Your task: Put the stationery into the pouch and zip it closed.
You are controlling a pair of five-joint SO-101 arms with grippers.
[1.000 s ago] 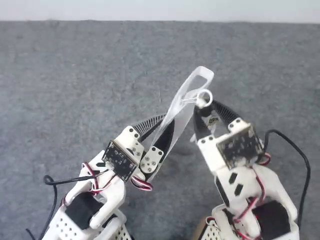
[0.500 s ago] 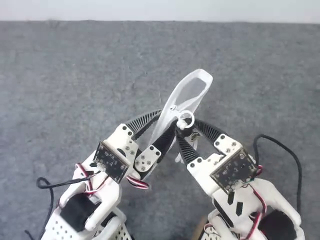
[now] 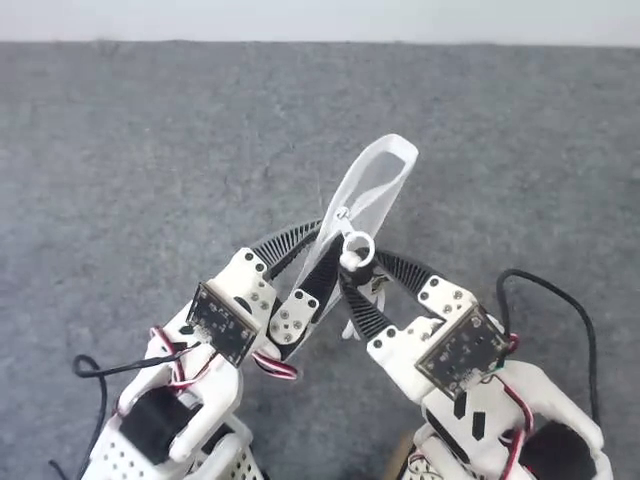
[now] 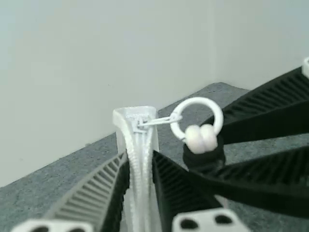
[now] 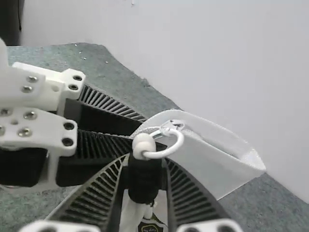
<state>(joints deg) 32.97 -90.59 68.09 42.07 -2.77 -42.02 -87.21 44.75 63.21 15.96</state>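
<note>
The translucent white mesh pouch (image 3: pixel 372 185) is held above the grey felt-like worktop (image 3: pixel 150 150), in the centre of the high view.
The pouch stands tilted, its top corner pointing to the upper right, and its zip edge faces the arms. The left end effector (image 3: pixel 322 255) is closed on this zip edge. The right end effector (image 3: pixel 357 270) is closed on the white ring zip pull (image 3: pixel 358 249), gripping the black tab under its white bead (image 5: pixel 142 145). Compared with one second ago, the ring has come down along the pouch toward the lower centre, and the right arm has drawn back toward the bottom edge.
</note>
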